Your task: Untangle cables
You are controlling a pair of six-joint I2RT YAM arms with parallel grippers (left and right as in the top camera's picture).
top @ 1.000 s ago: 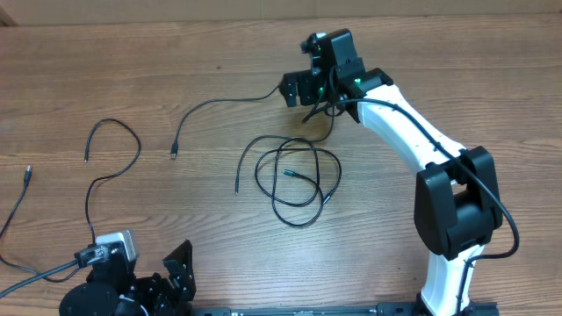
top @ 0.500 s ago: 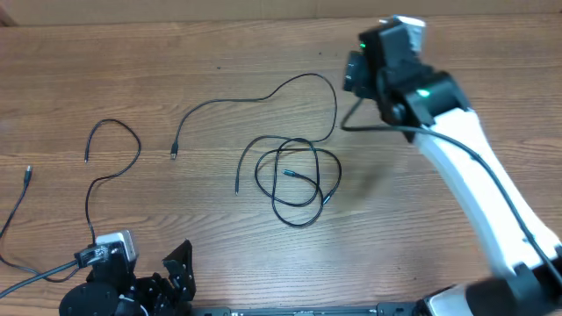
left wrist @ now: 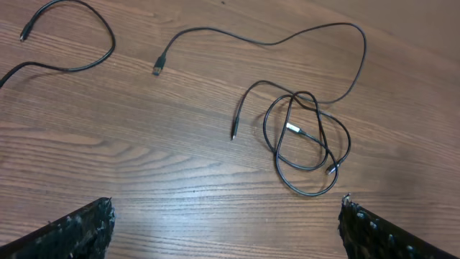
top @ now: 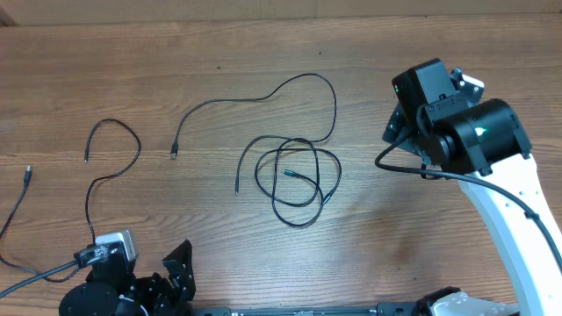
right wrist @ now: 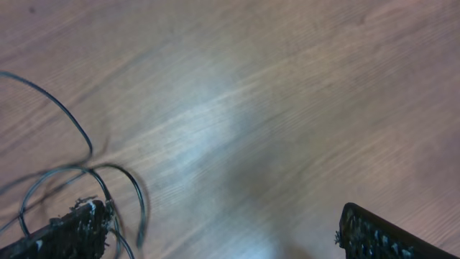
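overhead: right pincer (right wrist: 215,223), fingers spread wide, nothing held. half a second ago it hung close by the arc of the long cable (top: 225,101); it has since swung off toward the right edge of the desk (top: 457,53).
long cable: let go, arcing toward the far edge, one plug end free, the other end running down into the knot.
knot (top: 294,180): mid-desk, loops crossing, unchanged.
loose cable (top: 132,145): toward the left edge, well apart.
left pincer (left wrist: 226,212): spread, empty, near edge.
judgement: one strand partly drawn out; the knot is not yet undone.
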